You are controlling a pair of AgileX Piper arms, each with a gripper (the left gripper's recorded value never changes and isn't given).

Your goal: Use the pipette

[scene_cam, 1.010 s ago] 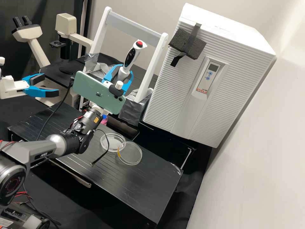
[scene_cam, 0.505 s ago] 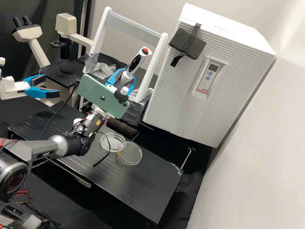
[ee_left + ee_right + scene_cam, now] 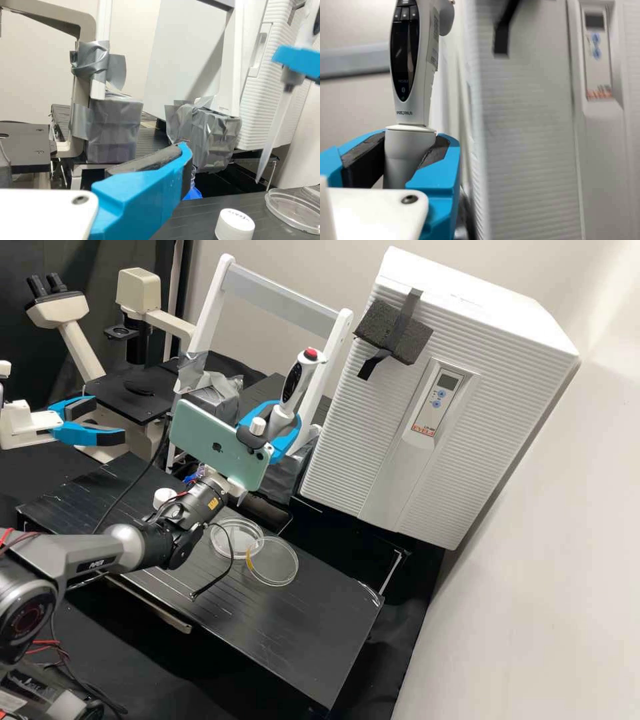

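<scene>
The white electronic pipette [image 3: 295, 385] with a red top button stands upright, and my right gripper [image 3: 275, 424] is shut on its lower body, above the bench's back edge next to the taped white frame. The right wrist view has the pipette [image 3: 414, 65] clamped between the blue fingers [image 3: 437, 165]. From the left wrist view, its thin tip [image 3: 274, 137] hangs just above and behind a clear petri dish [image 3: 295, 202]. Two petri dishes [image 3: 237, 537] [image 3: 273, 561] lie on the black platform. At the far left my left gripper [image 3: 107, 419] hovers open, holding nothing.
A big white ribbed machine [image 3: 433, 393] stands right of the pipette. A white frame [image 3: 280, 300] with grey taped feet [image 3: 107, 122] is behind it. A microscope [image 3: 67, 313] stands at the back left. A small white cap [image 3: 162, 497] [image 3: 235, 224] sits on the platform [image 3: 300, 633].
My right arm has carried the pipette to the right and slightly down, toward the white machine. The left arm and the dishes have stayed put.
</scene>
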